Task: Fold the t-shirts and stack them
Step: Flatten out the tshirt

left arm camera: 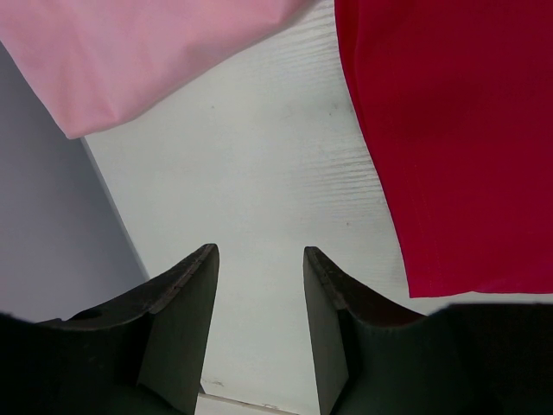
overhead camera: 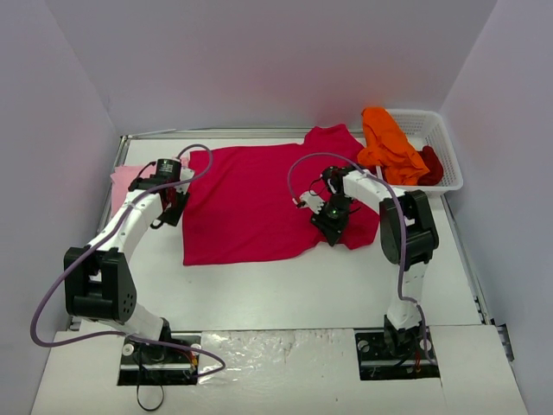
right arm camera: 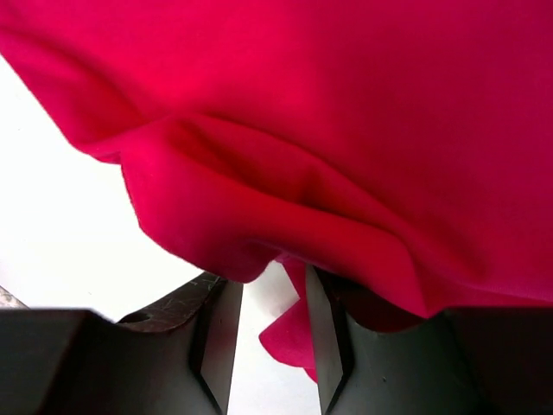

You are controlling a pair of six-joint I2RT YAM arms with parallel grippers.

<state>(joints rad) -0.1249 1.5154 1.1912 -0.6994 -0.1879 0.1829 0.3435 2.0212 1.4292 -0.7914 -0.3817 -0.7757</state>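
The large crimson-magenta t-shirt (overhead camera: pixel 259 203) lies spread on the table's middle. The pale pink t-shirt (overhead camera: pixel 128 177) lies at the far left, partly behind my left arm. The bright orange t-shirt (overhead camera: pixel 389 143) and the dark red t-shirt (overhead camera: pixel 430 162) sit in the basket. My left gripper (overhead camera: pixel 173 207) is open and empty over bare table (left arm camera: pixel 251 173), between the pink shirt (left arm camera: pixel 130 52) and the crimson shirt's left edge (left arm camera: pixel 458 130). My right gripper (overhead camera: pixel 331 226) is at the crimson shirt's lower right corner. Its jaws stand apart, with a raised fold of crimson cloth (right arm camera: pixel 285 199) over the fingertips and a flap hanging between them.
A white mesh basket (overhead camera: pixel 449 156) stands at the back right corner. Walls enclose the table on the left, back and right. The left wall (left arm camera: pixel 52 233) is close beside my left gripper. Bare white table (overhead camera: pixel 285 290) lies in front of the crimson shirt.
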